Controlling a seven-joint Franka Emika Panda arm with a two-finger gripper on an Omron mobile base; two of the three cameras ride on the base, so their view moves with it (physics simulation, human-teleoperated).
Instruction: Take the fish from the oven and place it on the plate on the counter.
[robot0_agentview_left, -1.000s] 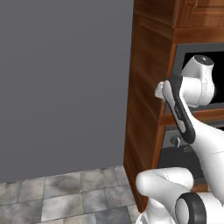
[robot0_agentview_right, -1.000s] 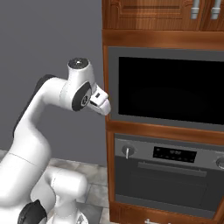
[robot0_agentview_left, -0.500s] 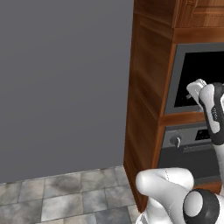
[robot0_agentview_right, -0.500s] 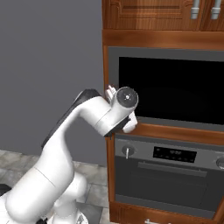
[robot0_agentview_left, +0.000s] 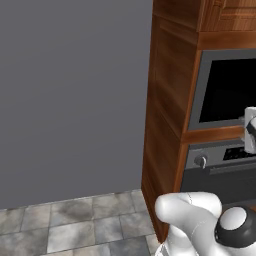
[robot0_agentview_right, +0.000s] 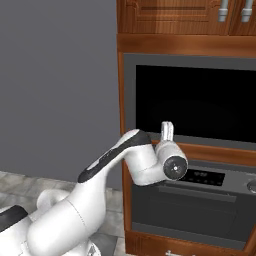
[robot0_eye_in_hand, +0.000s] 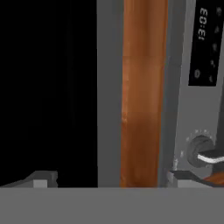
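gripper (robot0_eye_in_hand: 109, 179) jaws wide apart, holding nothing, facing oven (robot0_eye_in_hand: 192, 109) knob (robot0_eye_in_hand: 199, 151).

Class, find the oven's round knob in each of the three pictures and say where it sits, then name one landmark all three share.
Left base view: the knob sits right of centre, at the left end of the oven panel.
Right base view: the knob is hidden behind the arm.
Hand view: the knob lies lower right.
Shared landmark: the wooden strip between the black window and the oven.
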